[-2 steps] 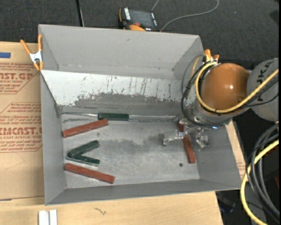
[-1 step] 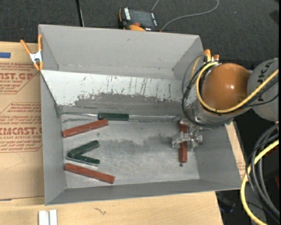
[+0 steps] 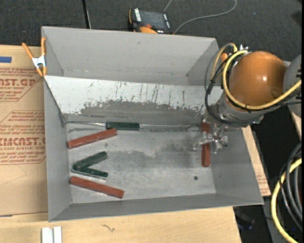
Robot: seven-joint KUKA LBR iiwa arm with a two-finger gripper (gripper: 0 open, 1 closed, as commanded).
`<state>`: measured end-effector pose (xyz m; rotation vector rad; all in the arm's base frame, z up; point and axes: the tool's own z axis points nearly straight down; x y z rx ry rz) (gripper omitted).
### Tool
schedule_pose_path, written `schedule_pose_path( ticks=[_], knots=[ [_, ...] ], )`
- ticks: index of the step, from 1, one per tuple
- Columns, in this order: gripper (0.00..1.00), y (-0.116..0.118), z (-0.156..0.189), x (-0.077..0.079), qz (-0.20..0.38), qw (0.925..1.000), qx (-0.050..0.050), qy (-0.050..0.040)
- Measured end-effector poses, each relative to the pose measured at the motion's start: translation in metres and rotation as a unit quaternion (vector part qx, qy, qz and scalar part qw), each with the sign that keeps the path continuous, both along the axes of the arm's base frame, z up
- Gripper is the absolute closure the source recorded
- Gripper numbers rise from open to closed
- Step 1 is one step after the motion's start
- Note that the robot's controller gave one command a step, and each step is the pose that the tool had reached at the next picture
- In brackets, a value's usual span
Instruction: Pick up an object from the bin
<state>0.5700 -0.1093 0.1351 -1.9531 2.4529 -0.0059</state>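
Pincer (image 3: 209, 142) sits low over the right side of the bin (image 3: 131, 54), close to the right wall, hanging from the arm with its round orange cover (image 3: 256, 77) and looped cables. Whether it is spread or pressed together cannot be told, as the wrist hides much of it. Right under it lies a short red-brown stick (image 3: 206, 158), set lengthwise from far to near; its near end pokes out past the pincer onto the bare floor of the bin, and whether the pincer touches it is unclear.

Well apart, on the left side, lie the other things. A dark green stick (image 3: 122, 126) rests along the foot of the far wall. Just near of it a longer red-brown stick (image 3: 91, 138) lies slightly tilted. Nearer still, two green sticks (image 3: 91, 166) meet at their left ends in a narrow V. Another red-brown stick (image 3: 96, 187) lies beside the near wall.
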Motion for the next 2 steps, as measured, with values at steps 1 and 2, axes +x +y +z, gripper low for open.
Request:
schedule_pose_path(
  ticks=[1,2],
  knots=[
    [1.00,0.0017,0.0527,0.0016,-0.001,1.0000,0.000,0.0003],
    [1.00,0.0032,0.0533,0.0018,-0.001,1.0000,0.001,0.0028]
  ],
)
